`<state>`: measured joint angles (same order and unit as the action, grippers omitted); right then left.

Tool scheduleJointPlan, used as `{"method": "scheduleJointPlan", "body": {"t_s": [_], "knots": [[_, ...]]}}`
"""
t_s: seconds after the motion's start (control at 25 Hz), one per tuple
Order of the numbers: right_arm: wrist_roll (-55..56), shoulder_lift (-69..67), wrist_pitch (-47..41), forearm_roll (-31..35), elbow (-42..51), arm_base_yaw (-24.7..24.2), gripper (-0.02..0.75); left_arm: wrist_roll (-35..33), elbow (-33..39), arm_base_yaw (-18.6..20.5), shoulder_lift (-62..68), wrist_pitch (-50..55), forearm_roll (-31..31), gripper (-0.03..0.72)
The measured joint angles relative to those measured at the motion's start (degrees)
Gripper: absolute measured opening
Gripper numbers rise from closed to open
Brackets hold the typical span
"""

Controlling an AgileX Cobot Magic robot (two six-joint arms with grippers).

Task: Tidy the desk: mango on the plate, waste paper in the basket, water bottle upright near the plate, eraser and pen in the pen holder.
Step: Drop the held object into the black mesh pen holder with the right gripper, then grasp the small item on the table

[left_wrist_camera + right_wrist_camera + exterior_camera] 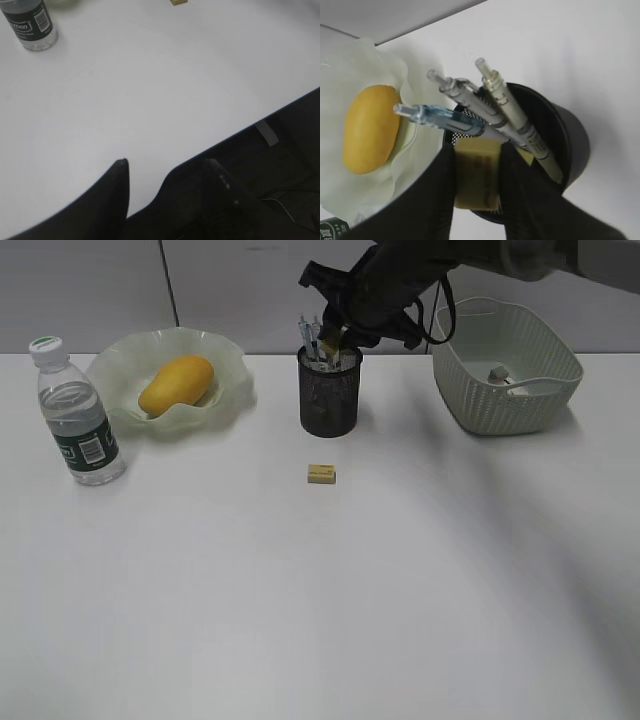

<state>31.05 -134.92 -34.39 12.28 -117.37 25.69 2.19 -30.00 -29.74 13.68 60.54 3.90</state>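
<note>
My right gripper (476, 148) is shut on a tan eraser (476, 175) right over the black mesh pen holder (329, 400), which holds three pens (515, 112). Another tan eraser (321, 474) lies on the desk (320, 600) in front of the holder. The mango (176, 385) lies in the wavy green plate (228, 358). The water bottle (75, 415) stands upright left of the plate. The waste paper (500, 373) lies in the basket (540, 405). My left gripper (167, 162) is open and empty over the desk's near edge.
In the left wrist view the desk edge (280, 112) runs diagonally, with dark floor beyond it. The right arm (420, 280) reaches in from the top right, above the basket.
</note>
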Motion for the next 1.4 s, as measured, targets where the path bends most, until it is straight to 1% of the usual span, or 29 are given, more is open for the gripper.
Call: {"method": "scheduleJointPlan", "body": {"t_s": [0.12, 0.16, 0.2, 0.28, 0.4, 0.48, 0.64, 0.8, 0.92, 1.12, 1.24, 1.4], "knots": [[-0.06, -0.48, 1.39, 0.3, -0.11, 0.28, 0.227, 0.0, 0.0, 0.0, 0.0, 0.0, 0.0, 0.364], [-0.06, -0.68, 1.6, 0.36, -0.11, 0.34, 0.243, 0.0, 0.0, 0.0, 0.0, 0.0, 0.0, 0.364], [-0.06, -0.81, 1.63, 0.36, -0.11, 0.34, 0.27, 0.0, 0.0, 0.0, 0.0, 0.0, 0.0, 0.364], [-0.06, -0.87, 1.68, 0.29, -0.11, 0.34, 0.357, 0.0, 0.0, 0.0, 0.0, 0.0, 0.0, 0.364], [-0.12, -0.87, 1.79, 0.1, -0.11, 0.34, 0.461, 0.0, 0.0, 0.0, 0.0, 0.0, 0.0, 0.363], [-0.5, -0.87, 1.79, -0.06, -0.11, 0.34, 0.494, 0.0, 0.0, 0.0, 0.0, 0.0, 0.0, 0.359], [-3.97, 0.29, -0.46, -0.06, -0.58, 0.34, 0.506, 0.0, 0.0, 0.0, 0.0, 0.0, 0.0, 0.346], [-9.26, 3.22, -6.81, -0.12, -2.92, 0.34, 0.51, 0.0, 0.0, 0.0, 0.0, 0.0, 0.0, 0.344], [-13.1, 5.43, -13.01, 0.08, -3.63, 0.34, 0.51, 0.0, 0.0, 0.0, 0.0, 0.0, 0.0, 0.344], [-18.46, 5.93, -26.12, -0.26, -3.63, 0.34, 0.51, 0.0, 0.0, 0.0, 0.0, 0.0, 0.0, 0.34], [-20.63, 6.05, -33.06, -2.49, -3.63, 0.34, 0.51, 0.0, 0.0, 0.0, 0.0, 0.0, 0.0, 0.333], [-23.06, 7.81, -34.7, -5.78, -3.46, 0.34, 0.51, 0.0, 0.0, 0.0, 0.0, 0.0, 0.0, 0.332]]}}
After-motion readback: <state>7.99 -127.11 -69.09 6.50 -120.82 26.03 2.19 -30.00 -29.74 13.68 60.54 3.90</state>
